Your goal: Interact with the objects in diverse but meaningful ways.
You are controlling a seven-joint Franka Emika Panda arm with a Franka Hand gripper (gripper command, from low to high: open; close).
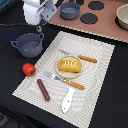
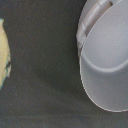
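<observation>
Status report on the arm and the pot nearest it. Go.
Gripper above pot, fingers' state unclear. Pot upright, beside the placemat. Tomato close by, apart. Nothing blocking.

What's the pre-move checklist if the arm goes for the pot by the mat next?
1. Gripper above the near pot: ok, it hangs just over the pot's far rim.
2. Jaw state: cannot tell, the fingertips are blurred in the exterior view and absent from the wrist view.
3. Pot upright, nothing seen inside: ok; the wrist view shows its grey wall.
4. Pot handles free: ok, tomato lies apart from it.
5. Bread loaf seated on the plate: ok.
6. Second pot out of the path: ok, it sits on the toy stove.
</observation>
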